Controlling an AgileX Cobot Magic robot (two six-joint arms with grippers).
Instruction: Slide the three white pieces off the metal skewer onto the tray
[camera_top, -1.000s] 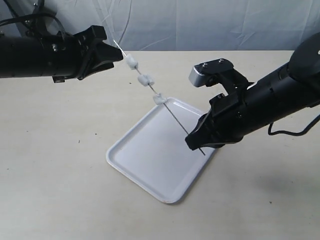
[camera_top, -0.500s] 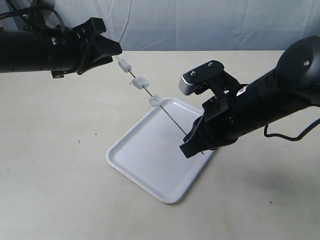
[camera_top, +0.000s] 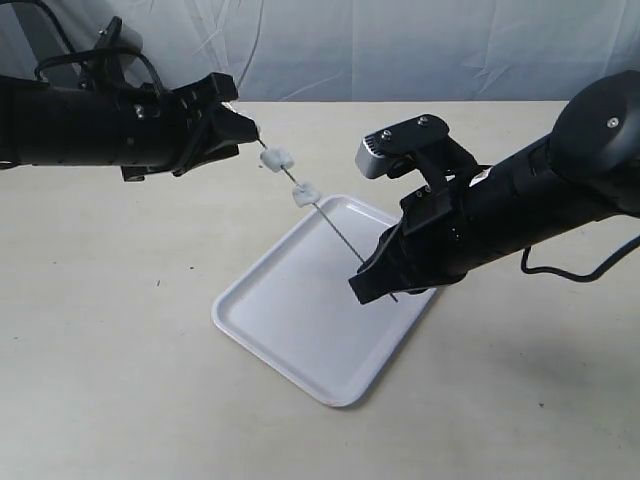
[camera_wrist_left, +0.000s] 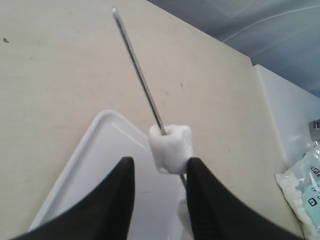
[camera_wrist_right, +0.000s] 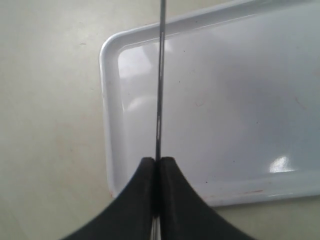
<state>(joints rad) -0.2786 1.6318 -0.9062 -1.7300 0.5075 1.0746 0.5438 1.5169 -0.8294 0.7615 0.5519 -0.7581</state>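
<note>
Right end effector (camera_top: 368, 285); skewer (camera_top: 340, 235) aslant (up-left)

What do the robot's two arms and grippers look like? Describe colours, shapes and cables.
Both arms are matte black with rounded, tube-like links. The left arm has looping black cables above it; the right arm has one black cable below it and bears a silver-grey camera box with small screws. The left gripper and right gripper have smooth black fingers tapering to narrow curved tips.

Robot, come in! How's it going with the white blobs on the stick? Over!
Left pincer open around the stick. Right pincer shut on stick. White pieces on stick, none on tray. Nothing blocking.
</note>
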